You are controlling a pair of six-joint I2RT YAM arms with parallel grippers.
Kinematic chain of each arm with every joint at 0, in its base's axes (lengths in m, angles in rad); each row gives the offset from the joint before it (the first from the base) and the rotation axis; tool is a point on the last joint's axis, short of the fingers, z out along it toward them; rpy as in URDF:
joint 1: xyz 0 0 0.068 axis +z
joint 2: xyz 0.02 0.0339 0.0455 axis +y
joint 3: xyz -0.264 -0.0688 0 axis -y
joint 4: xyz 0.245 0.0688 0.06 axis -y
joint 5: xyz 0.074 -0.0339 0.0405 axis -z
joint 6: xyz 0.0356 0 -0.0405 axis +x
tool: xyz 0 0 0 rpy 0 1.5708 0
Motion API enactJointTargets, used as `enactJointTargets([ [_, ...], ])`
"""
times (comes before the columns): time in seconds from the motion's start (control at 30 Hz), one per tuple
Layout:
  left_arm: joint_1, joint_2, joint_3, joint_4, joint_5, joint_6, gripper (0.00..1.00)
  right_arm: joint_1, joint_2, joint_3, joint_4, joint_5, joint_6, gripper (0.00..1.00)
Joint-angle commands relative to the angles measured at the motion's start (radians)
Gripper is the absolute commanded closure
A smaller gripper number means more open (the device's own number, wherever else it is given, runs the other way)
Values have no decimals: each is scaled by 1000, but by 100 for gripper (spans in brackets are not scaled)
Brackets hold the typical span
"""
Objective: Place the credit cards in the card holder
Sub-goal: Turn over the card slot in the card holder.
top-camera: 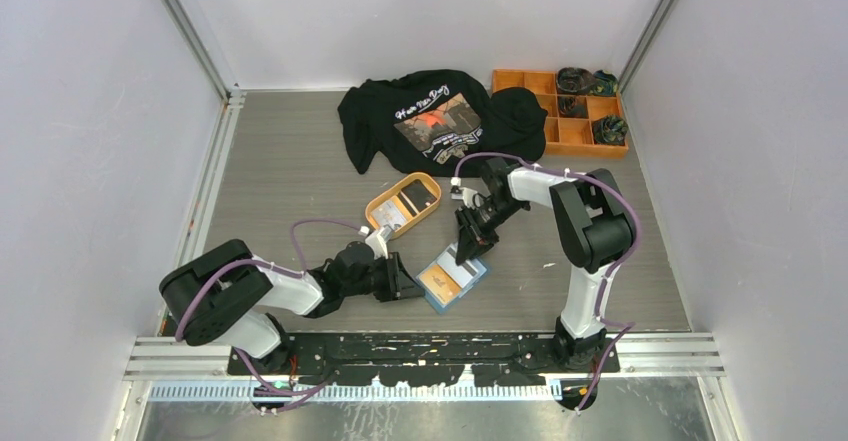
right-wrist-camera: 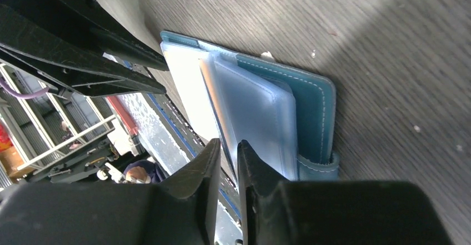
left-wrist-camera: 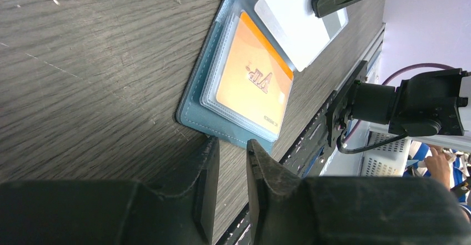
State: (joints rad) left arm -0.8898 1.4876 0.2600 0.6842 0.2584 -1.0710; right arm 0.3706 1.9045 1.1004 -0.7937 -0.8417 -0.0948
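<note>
card holder open on table, corner just ahead of left tool; jaws slightly apart, empty. right tool nearly closed at its pocket edge, grip unclear. orange card shows in left wrist, only a thin strip of it in right wrist.

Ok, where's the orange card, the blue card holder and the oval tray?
orange card (left-wrist-camera: 252, 86): left wrist view, the middle of its face.
teal card holder (right-wrist-camera: 314, 98): right wrist view, on its stitched outer cover.
orange oval tray (top-camera: 376, 201): top external view, on its left rim.
</note>
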Motion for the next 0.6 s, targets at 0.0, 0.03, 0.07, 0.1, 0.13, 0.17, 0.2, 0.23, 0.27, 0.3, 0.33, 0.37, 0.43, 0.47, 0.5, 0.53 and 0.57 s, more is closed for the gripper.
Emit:
enactJointTargets([
  [0.0, -1, -7, 21, 52, 2, -4, 73, -6, -11, 9, 5, 16, 5, 81],
  [0.03, 0, -10, 20, 49, 1, -7, 73, -7, -13, 11, 7, 25, 4, 83],
  [0.07, 0, -17, 18, 44, -3, -7, 72, -10, -16, 11, 10, 32, 5, 85],
  [0.1, -1, -26, 17, 36, -6, -6, 71, -12, -22, 10, 14, 41, 4, 86],
  [0.13, 0, -34, 16, 25, -10, -6, 70, -15, -31, 8, 20, 52, 5, 87],
  [0.17, 0, -46, 16, 12, -14, -3, 69, -15, -39, 5, 26, 62, 7, 88],
  [0.2, -1, -64, 16, -3, -17, 0, 68, -15, -47, 3, 33, 73, 9, 88],
  [0.23, -2, -78, 16, -18, -21, 3, 68, -15, -54, -1, 39, 81, 10, 88],
  [0.27, -1, -96, 16, -33, -26, 6, 67, -15, -60, -3, 44, 87, 9, 89],
  [0.3, -1, -113, 16, -53, -32, 9, 67, -15, -67, -3, 46, 93, 8, 89],
  [0.33, 0, -130, 15, -70, -38, 12, 67, -15, -73, -4, 49, 98, 7, 89],
  [0.37, -1, -148, 13, -86, -45, 15, 67, -15, -80, -6, 54, 102, 7, 89],
  [0.43, -2, -182, 7, -113, -56, 19, 67, -15, -95, -11, 62, 110, 7, 89],
  [0.47, 0, -198, 6, -130, -64, 20, 67, -15, -103, -13, 65, 113, 7, 89],
  [0.5, -1, -213, 3, -142, -70, 20, 67, -15, -110, -16, 72, 118, 6, 89],
  [0.53, -1, -227, 1, -152, -74, 22, 67, -14, -119, -18, 74, 127, 6, 89],
  [0.57, -2, -239, 0, -162, -80, 23, 67, -12, -127, -21, 81, 137, 4, 89],
])
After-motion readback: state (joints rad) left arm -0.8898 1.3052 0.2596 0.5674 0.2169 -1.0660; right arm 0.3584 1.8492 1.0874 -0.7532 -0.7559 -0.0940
